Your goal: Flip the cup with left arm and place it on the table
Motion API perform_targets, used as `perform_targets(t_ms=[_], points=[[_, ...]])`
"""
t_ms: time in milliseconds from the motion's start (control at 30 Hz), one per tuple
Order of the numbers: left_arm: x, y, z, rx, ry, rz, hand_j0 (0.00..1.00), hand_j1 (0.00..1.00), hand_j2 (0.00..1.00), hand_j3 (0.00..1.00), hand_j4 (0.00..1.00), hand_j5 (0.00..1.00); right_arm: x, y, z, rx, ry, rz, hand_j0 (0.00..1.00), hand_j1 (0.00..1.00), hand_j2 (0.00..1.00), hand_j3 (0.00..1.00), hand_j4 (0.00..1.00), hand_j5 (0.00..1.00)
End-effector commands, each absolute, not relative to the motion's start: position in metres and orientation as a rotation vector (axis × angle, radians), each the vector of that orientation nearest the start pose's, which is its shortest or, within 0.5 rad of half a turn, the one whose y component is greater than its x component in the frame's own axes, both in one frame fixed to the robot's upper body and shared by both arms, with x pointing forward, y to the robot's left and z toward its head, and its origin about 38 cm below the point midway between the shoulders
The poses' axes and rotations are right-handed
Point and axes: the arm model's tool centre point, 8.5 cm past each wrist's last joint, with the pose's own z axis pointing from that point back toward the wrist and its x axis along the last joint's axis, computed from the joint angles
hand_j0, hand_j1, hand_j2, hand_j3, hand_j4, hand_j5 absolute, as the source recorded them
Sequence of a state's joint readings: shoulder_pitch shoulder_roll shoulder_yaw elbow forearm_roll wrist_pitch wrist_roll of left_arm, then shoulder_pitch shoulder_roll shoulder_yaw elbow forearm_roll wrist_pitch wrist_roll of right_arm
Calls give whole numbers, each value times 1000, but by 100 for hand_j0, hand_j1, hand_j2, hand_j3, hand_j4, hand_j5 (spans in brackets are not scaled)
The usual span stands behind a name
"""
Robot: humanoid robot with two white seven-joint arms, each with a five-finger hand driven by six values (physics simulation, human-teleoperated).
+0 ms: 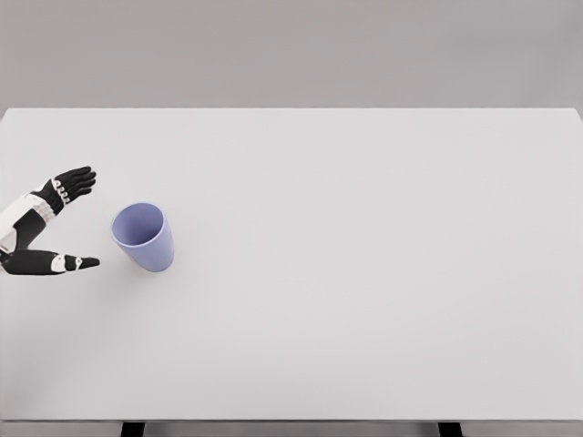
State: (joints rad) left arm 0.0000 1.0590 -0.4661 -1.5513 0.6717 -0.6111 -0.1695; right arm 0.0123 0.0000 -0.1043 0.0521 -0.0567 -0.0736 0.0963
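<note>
A lavender cup [144,236] stands on the white table [364,273] at the left, its open mouth up and tilted toward me. My left hand [80,218] hovers just left of the cup, apart from it. The dark fingers [73,182] are spread above and the thumb [64,264] reaches out below, with nothing between them. The right arm does not show.
The table's left edge is out of view beside the left hand. Its front edge runs along the bottom of the picture, with dark legs [133,428] under it.
</note>
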Motion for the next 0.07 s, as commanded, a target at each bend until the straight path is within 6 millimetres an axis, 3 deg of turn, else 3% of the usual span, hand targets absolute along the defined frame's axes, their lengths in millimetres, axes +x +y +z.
perform_targets(t_ms=[0, 33], points=[[323, 408, 155, -118, -1677, -826, 100, 100, 100, 100, 100, 100, -17, -263, -261, 4, -24, -159, 100, 100, 100, 100, 100, 100], [324, 409, 157, -111, -1675, -840, 100, 100, 100, 100, 100, 100, -17, -263, -261, 4, -24, -158, 100, 100, 100, 100, 100, 100]])
